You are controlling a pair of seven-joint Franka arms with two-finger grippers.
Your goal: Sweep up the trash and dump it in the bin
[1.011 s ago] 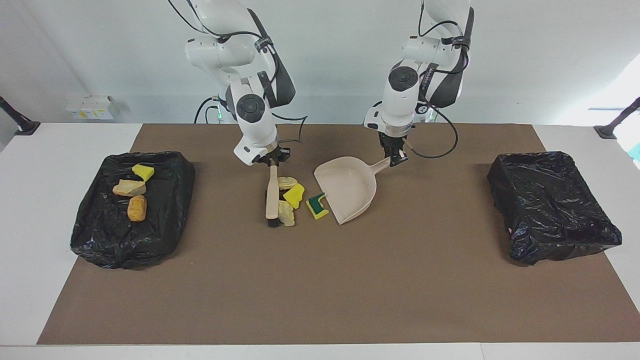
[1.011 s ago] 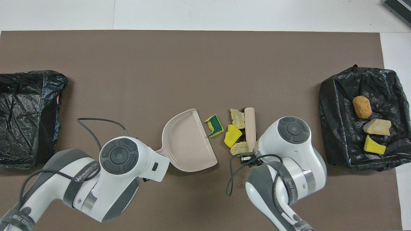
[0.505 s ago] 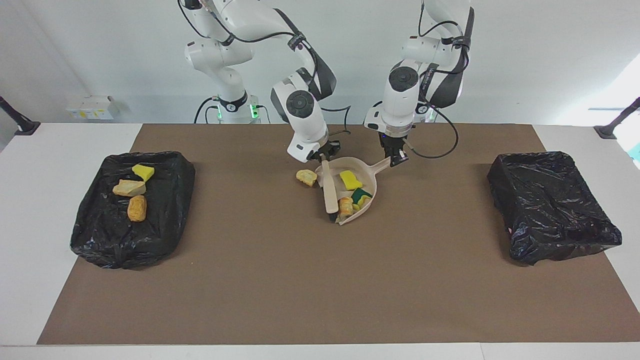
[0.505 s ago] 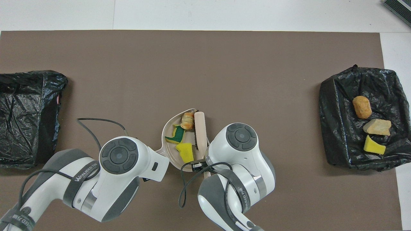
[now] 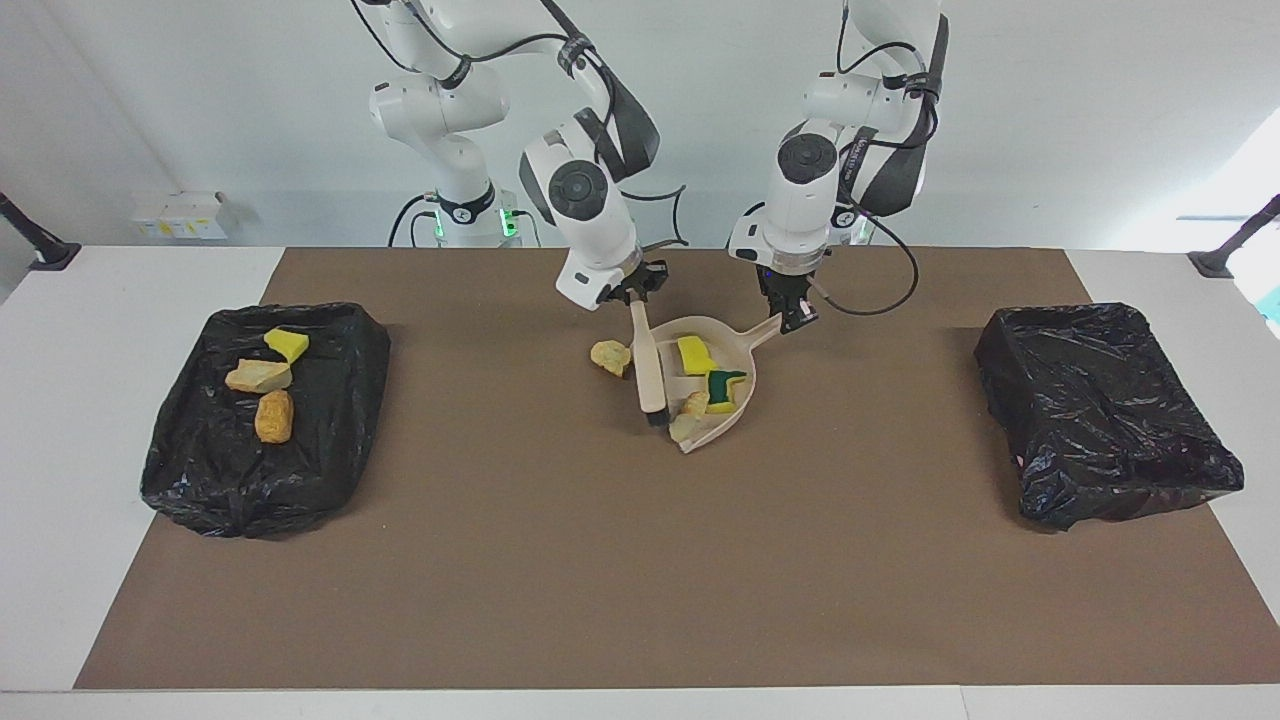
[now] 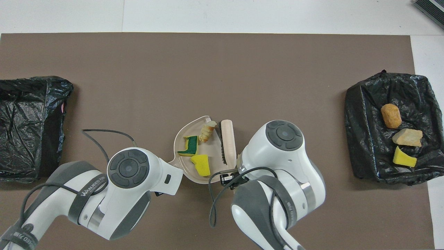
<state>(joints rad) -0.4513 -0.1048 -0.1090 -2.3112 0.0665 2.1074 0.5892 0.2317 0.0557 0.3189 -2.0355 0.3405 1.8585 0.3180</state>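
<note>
The beige dustpan (image 5: pixel 748 372) (image 6: pixel 208 150) lies mid-mat, and my left gripper (image 5: pixel 795 318) is shut on its handle. Inside the pan lie trash chunks: a yellow one (image 5: pixel 692 355) (image 6: pixel 201 165), a yellow one with a green face (image 5: pixel 725 384) (image 6: pixel 189 146) and a tan one (image 5: pixel 690 405) (image 6: pixel 207 127) near the lip. My right gripper (image 5: pixel 632 296) is shut on the beige brush (image 5: pixel 648 366) (image 6: pixel 228 139), whose black bristles sit at the pan's open edge. One tan chunk (image 5: pixel 610 357) lies on the mat beside the brush, toward the right arm's end; the right arm hides it from overhead.
A black-lined bin (image 5: pixel 200 480) (image 6: pixel 360 104) at the right arm's end of the table holds three chunks, yellow, tan and orange. Another black-lined bin (image 5: pixel 1100 420) (image 6: pixel 31 128) sits at the left arm's end. A brown mat covers the table.
The right arm swept the brush toward the dustpan and pushed three chunks into it, then drew back slightly. One tan chunk stayed on the mat. The left gripper held the pan still.
</note>
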